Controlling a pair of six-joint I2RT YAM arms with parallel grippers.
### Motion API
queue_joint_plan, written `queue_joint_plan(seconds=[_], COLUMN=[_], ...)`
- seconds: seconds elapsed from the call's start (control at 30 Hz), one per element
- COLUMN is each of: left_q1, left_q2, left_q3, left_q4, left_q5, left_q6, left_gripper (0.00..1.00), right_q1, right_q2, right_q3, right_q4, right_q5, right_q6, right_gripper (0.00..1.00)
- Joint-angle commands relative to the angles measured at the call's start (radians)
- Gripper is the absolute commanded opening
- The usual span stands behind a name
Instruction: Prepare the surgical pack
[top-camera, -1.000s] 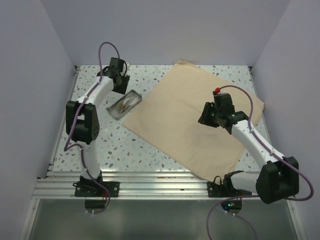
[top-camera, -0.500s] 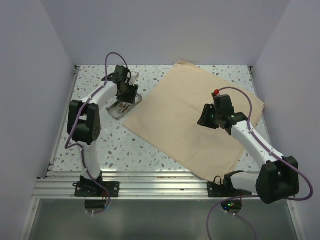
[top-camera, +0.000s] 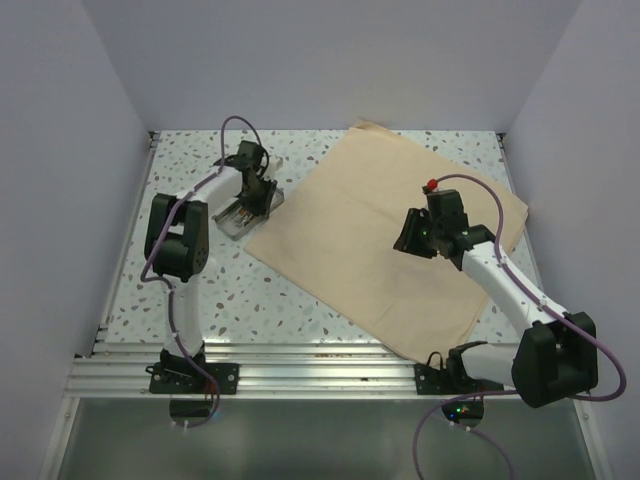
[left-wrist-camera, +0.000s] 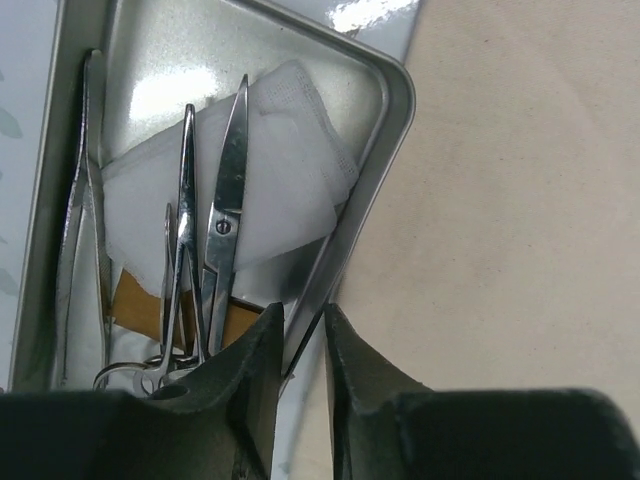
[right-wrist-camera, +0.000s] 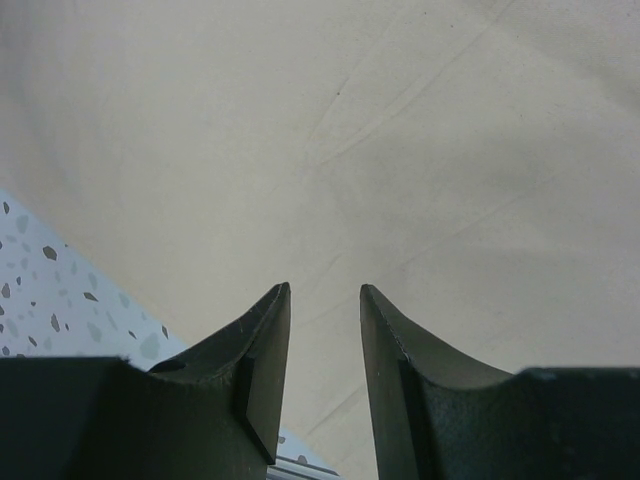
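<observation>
Toward the worktop's far-left corner, my left gripper straddles the steel tray rim, though I cannot tell if it is clamped. A thin bite could spill the instruments. My right gripper hangs over the cloth sheet, its fingers apart and empty.

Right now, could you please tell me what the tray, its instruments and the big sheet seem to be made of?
The tray: brushed metal, likely steel; bright glare on its floor. The instruments: polished metal, mirror-like blades. The sheet: tan cloth by its look, matte, with soft creases, though it could be paper drape.

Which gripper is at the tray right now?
The left gripper: its fingers straddle the rim of the steel tray. The right gripper hangs open over bare cloth, well away from it.
</observation>
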Motion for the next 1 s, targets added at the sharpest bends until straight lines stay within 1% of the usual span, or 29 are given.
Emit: queue_joint_plan(seconds=[0.0, 0.13, 0.2, 0.37, 0.47, 0.63, 0.7, 0.77, 0.83, 0.87, 0.93, 0.97], left_q1=[-0.006, -0.008, -0.013, -0.046, -0.095, -0.210, -0.272, -0.328, -0.371, -0.413, -0.451, -0.485], left_q2=[0.008, 0.001, -0.011, -0.043, -0.068, -0.065, -0.034, 0.009, 0.052, 0.105, 0.194, 0.221], left_q3=[0.003, 0.005, 0.006, 0.052, 0.097, 0.215, 0.295, 0.374, 0.436, 0.506, 0.592, 0.661], left_q4=[0.024, 0.016, 0.006, -0.063, -0.099, -0.165, -0.194, -0.208, -0.220, -0.237, -0.275, -0.278], left_q5=[-0.036, -0.059, -0.077, -0.172, -0.198, -0.131, -0.102, -0.038, -0.016, -0.016, -0.001, 0.013], left_q6=[-0.009, -0.009, -0.009, -0.009, -0.009, -0.009, -0.012, -0.024, -0.030, -0.032, -0.032, -0.032], left_gripper=[0.24, 0.05, 0.01, 0.00, 0.00, 0.00, 0.00, 0.00, 0.00, 0.00, 0.00, 0.00], right_q1=[-0.001, 0.000, 0.002, 0.000, 0.000, -0.003, -0.006, -0.010, -0.012, -0.025, -0.048, -0.079], right_q2=[0.003, 0.000, 0.000, -0.003, -0.004, -0.026, -0.043, -0.066, -0.079, -0.087, -0.118, -0.129], right_q3=[-0.004, -0.002, -0.001, 0.012, 0.021, 0.071, 0.088, 0.121, 0.168, 0.180, 0.202, 0.208], right_q4=[0.031, 0.027, 0.025, 0.019, 0.011, -0.042, -0.058, -0.107, -0.163, -0.174, -0.186, -0.191], right_q5=[-0.012, -0.006, -0.004, -0.003, 0.002, 0.052, 0.094, 0.184, 0.244, 0.261, 0.280, 0.280], right_q6=[-0.014, -0.016, -0.013, -0.011, -0.005, 0.015, 0.033, 0.074, 0.091, 0.090, 0.090, 0.090], right_gripper=[0.38, 0.38, 0.38, 0.38, 0.38, 0.38, 0.37, 0.36, 0.35, 0.36, 0.36, 0.36])
